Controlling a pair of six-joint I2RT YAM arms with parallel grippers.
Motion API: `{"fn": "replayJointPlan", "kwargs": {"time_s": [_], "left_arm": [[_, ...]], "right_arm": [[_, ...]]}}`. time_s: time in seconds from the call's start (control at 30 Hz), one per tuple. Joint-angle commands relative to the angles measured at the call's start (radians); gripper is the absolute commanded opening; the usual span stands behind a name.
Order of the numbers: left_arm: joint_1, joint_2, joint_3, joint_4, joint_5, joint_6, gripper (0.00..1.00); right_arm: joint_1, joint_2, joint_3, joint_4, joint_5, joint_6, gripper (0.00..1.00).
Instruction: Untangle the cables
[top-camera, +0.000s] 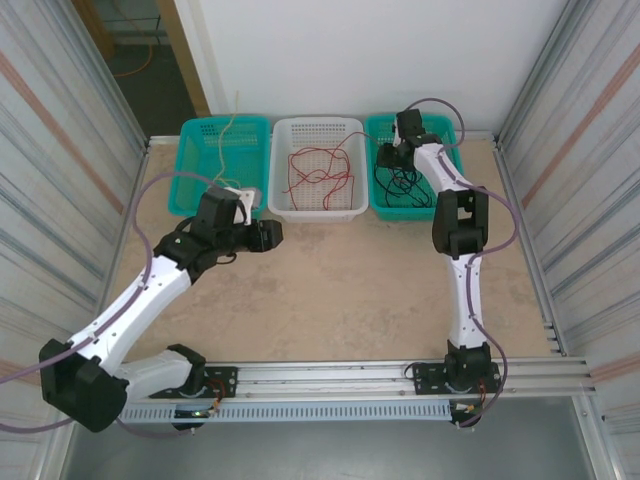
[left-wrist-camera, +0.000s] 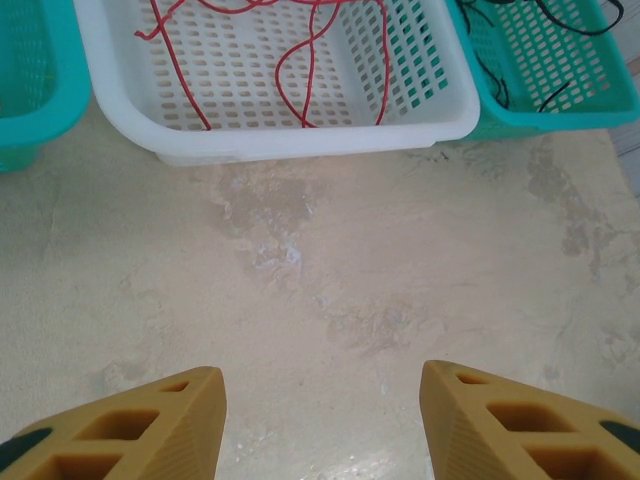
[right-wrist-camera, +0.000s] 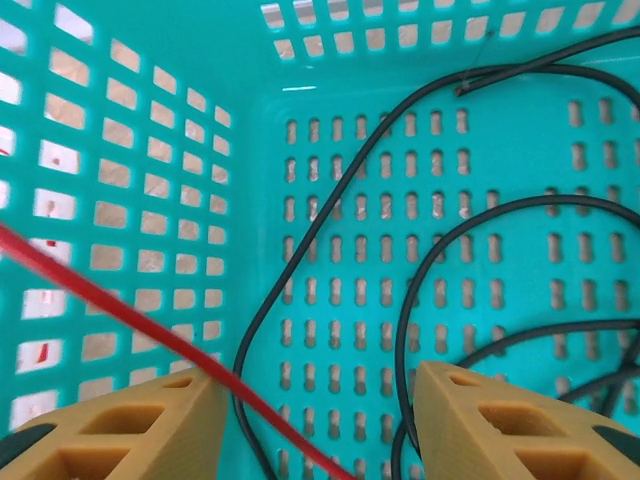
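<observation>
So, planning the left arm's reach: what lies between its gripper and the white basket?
Bare, stained table between the left gripper and white basket; left wrist view shows it.

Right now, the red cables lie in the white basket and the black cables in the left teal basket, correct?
No: the top external view shows the black cables in the right teal basket. The red cables do lie in the white basket.

Red cable (right-wrist-camera: 120, 312) cut by left, bottom edges; black cables (right-wrist-camera: 401, 330) cut off right; yellow cable (top-camera: 230, 130) barely traceable.
</observation>
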Motion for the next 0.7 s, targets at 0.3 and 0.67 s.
{"fn": "replayJointPlan", "kwargs": {"time_s": [0.3,0.67], "left_arm": [[0.001,0.019,-0.01,0.069,0.005,0.021,0.48],[0.001,-0.085,-0.06,0.081,0.002,-0.004,0.46]], "right_arm": [[0.015,-0.001,0.073,-0.055,0.033,-0.058,0.0],[0.162,-0.351,-0.127,-0.048,0.257,-0.125,0.0]]}}
